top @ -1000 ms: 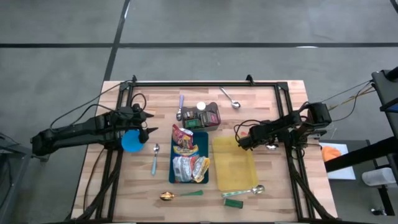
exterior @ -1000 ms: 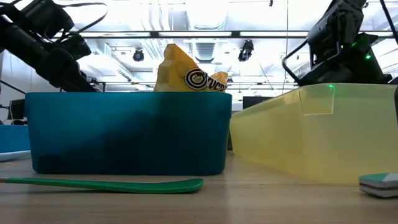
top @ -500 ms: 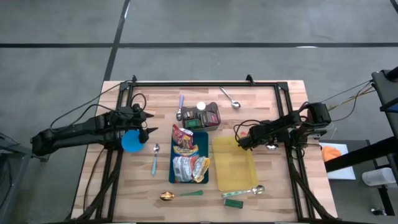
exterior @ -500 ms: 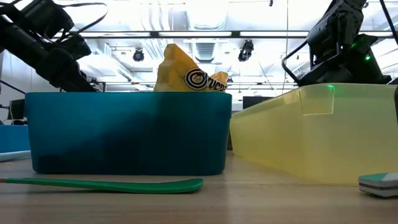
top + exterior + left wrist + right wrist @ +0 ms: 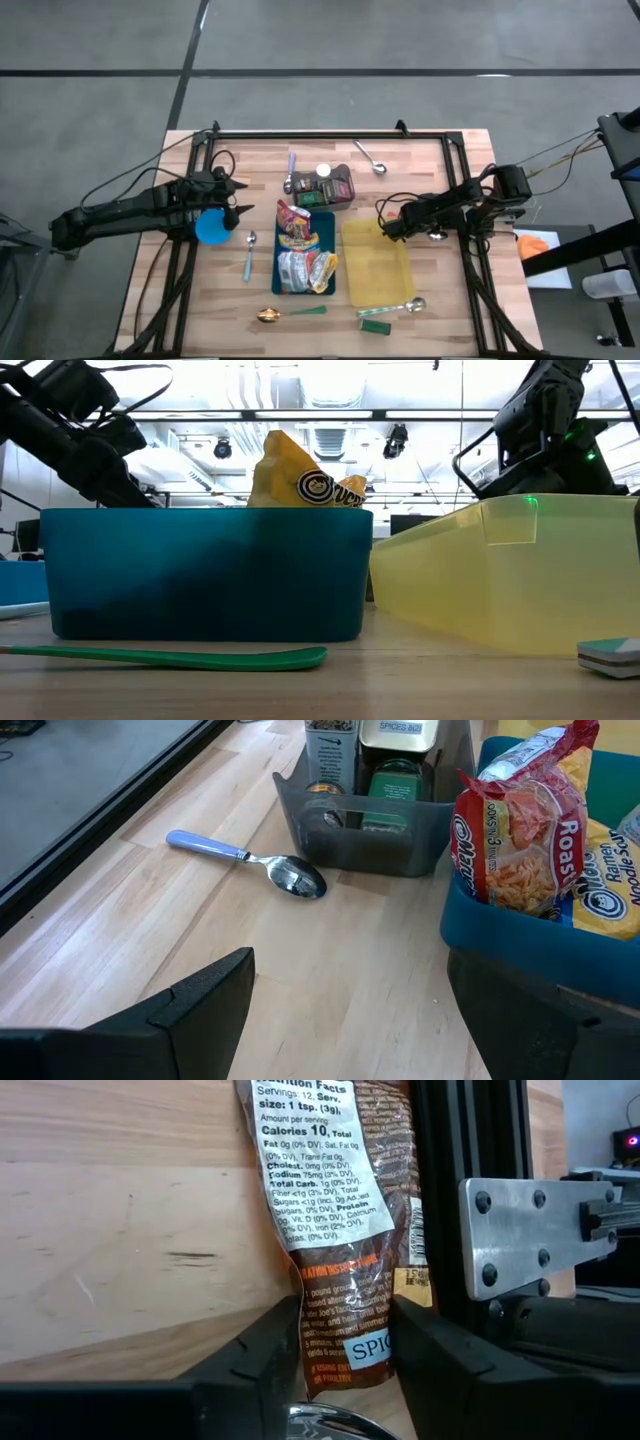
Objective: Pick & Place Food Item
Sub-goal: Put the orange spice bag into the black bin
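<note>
Two dark fingers (image 5: pixel 285 1330) of the right gripper (image 5: pixel 345 1320) press against the opposite long edges of the spice packet (image 5: pixel 330 1190), which narrows where they pinch it. The packet is glossy, crinkled film with a white nutrition panel, lying flat on the pale wood worktop (image 5: pixel 440 290) in its right half, just off the far corner of the yellow bin (image 5: pixel 378 265). A black frame rail (image 5: pixel 440 1180) with a bolted metal plate (image 5: pixel 520 1230) runs just beside the packet (little free room on that side); bare wood lies open on the other side.

The left gripper (image 5: pixel 243 198) waits over the left half of the worktop beside a round blue cup (image 5: pixel 210 226), its fingers spread wide. Ahead of it lie open boards, a blue-handled metal spoon (image 5: pixel 250 865), a dark caddy of jars (image 5: pixel 370 810) and the teal bin (image 5: pixel 331 235) packed with noodle packets (image 5: pixel 525 840). The yellow bin is translucent, smooth-walled plastic standing close beside the teal one.
</note>
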